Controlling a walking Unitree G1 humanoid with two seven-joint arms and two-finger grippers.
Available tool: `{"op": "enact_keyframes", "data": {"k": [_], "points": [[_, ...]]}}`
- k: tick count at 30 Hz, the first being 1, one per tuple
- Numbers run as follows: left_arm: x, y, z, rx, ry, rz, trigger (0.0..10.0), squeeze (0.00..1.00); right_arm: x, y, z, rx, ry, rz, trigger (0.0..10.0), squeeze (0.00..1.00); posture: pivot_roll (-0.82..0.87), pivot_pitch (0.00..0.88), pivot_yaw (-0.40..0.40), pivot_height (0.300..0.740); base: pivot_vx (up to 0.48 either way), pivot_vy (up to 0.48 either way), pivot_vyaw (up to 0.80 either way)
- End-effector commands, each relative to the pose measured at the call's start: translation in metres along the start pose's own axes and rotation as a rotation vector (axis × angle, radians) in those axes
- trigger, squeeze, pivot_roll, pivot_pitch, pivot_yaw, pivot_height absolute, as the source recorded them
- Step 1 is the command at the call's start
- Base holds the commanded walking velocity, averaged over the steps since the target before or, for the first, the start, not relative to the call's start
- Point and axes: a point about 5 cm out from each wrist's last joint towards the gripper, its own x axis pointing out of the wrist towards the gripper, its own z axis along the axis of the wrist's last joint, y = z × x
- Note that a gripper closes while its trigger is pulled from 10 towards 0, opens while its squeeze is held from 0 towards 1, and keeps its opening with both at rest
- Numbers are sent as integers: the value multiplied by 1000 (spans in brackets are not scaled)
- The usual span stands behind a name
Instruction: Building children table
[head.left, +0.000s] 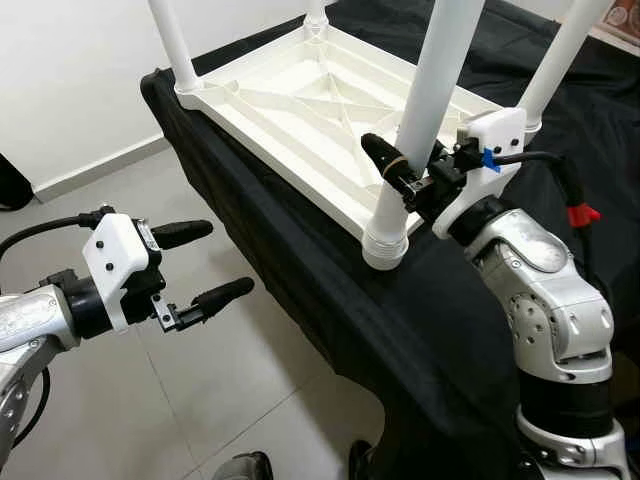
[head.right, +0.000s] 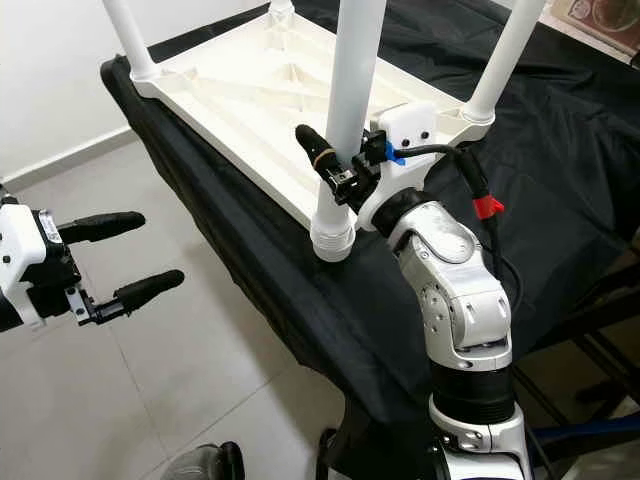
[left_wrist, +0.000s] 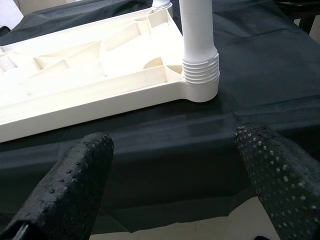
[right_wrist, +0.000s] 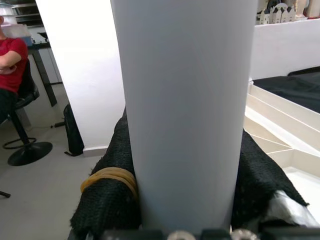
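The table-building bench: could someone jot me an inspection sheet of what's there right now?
Surface: black cloth draped over the bench.
Job's things: white tabletop upside down, four legs up; near leg in its corner socket.
Clutter: nothing seen.
Grippers: right pincer clamped around the near leg; left pincer open, over the floor beside the bench.
Cables: black cable with red tag on right arm.
Surroundings: tiled floor, white wall, a seated person.
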Motion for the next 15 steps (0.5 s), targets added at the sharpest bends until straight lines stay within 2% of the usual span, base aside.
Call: {"op": "enact_keyframes", "data": {"k": [1,15], "points": [[-1,-3,-1,-5,4,-15,10000,0,0,1,-2,-16,1,3,10000,0,4,225,11,740,0,0,0],[-1,-3,0,-3,4,-16,10000,0,-2,-1,-3,-35,6,-11,10000,0,6,225,13,740,0,0,0]]}}
